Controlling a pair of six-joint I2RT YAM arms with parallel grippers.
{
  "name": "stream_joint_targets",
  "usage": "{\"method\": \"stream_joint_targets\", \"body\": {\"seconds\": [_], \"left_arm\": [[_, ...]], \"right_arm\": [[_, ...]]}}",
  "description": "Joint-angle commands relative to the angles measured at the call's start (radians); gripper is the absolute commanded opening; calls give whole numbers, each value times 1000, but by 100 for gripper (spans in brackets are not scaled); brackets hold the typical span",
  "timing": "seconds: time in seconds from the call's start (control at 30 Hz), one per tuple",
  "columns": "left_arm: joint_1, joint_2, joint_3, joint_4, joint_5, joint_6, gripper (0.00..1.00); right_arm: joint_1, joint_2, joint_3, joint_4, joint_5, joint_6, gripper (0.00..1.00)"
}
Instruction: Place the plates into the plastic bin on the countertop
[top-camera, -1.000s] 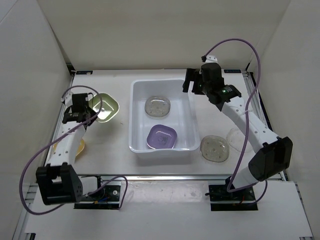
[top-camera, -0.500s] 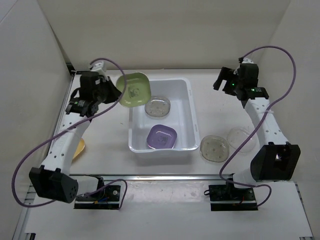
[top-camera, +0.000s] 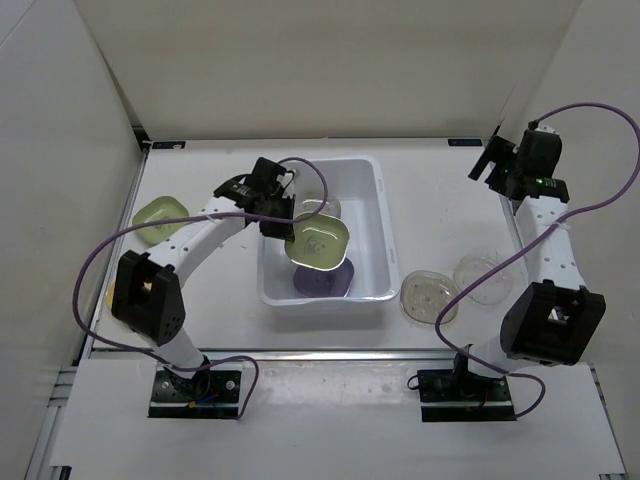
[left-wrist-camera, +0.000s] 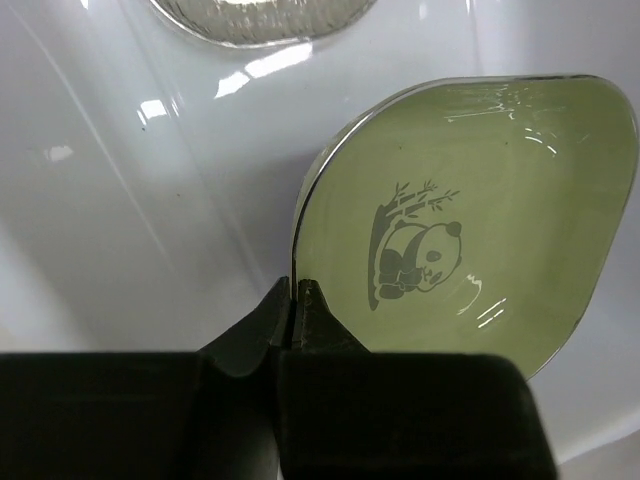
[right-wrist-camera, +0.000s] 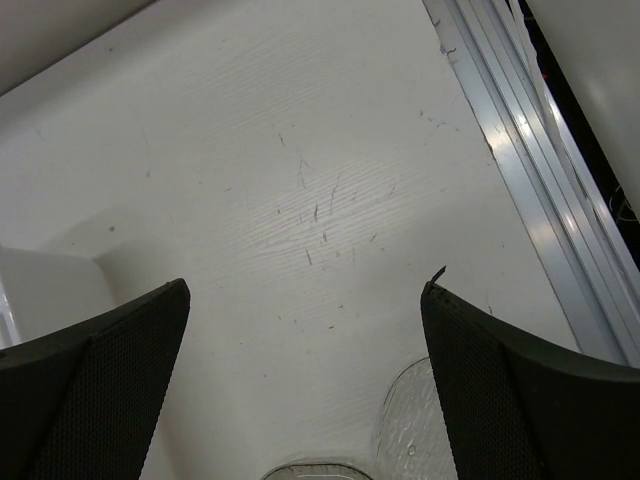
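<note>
Top external view: the left fingers (top-camera: 281, 214) are clenched on the near-left edge of the light-green plate (top-camera: 320, 240). They hold it inside the outline of the white plastic bin (top-camera: 386, 262), directly above the purple plate (top-camera: 337, 284) on the bin floor. The edge grip leaves the dish face clear, so the plate appears positioned to be set down on the purple one. A clear speckled plate (top-camera: 324, 207) lies in the far half of the bin, partly hidden by the arm. Outside the bin, the other light-green plate (top-camera: 160, 214) rests on the table (top-camera: 430, 200) to the left. Two clear round plates (top-camera: 429, 297) (top-camera: 481, 276) rest side by side to the right of the bin. The right fingers (top-camera: 492, 163) hang released over the far right corner, well apart from any plate, which keeps that arm out of the bin area. Left wrist view: the left fingers (left-wrist-camera: 262, 325) are pressed together on the thin rim of the light-green plate (left-wrist-camera: 520, 180), which carries a panda print. The white bin floor (left-wrist-camera: 110, 210) lies behind it, and the clear speckled plate (left-wrist-camera: 260, 14) shows at the top. Contact between the held plate and the floor cannot be determined. Right wrist view: the right fingers (right-wrist-camera: 95, 370) stand wide apart with nothing between them. Below are the bare table (right-wrist-camera: 300, 180), a metal rail (right-wrist-camera: 520, 130), a corner of the bin (right-wrist-camera: 45, 285) and the rim of a clear round plate (right-wrist-camera: 405, 425). Judgement: four plates besides the held one are yet to be binned.
</note>
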Motion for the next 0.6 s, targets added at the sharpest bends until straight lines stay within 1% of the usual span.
{"method": "stream_joint_targets", "body": {"seconds": [0.0,0.03,0.1,0.3,0.33,0.37,0.43,0.5,0.57], "left_arm": [[-39,57,73,-85,23,56,10],[-51,74,105,-116,10,56,10],[-77,97,117,-159,-7,49,10],[-122,131,94,-186,-63,15,10],[-125,143,93,-196,-106,7,10],[-128,149,90,-202,-119,3,10],[-134,155,73,-196,-119,1,10],[-148,155,62,-177,-106,3,15],[-154,174,62,-183,-109,-2,17]], "right_arm": [[-1,15,61,-29,17,-30,99],[1,21,70,-38,26,-28,99],[1,23,64,-32,38,-40,99],[-5,6,23,-20,64,-53,99],[-8,3,20,-14,60,-47,99],[-8,3,18,-14,57,-47,99],[-10,-12,-2,-14,60,-59,99],[-16,-15,-16,-8,69,-65,99],[-24,-25,-23,-14,69,-62,99]]}}
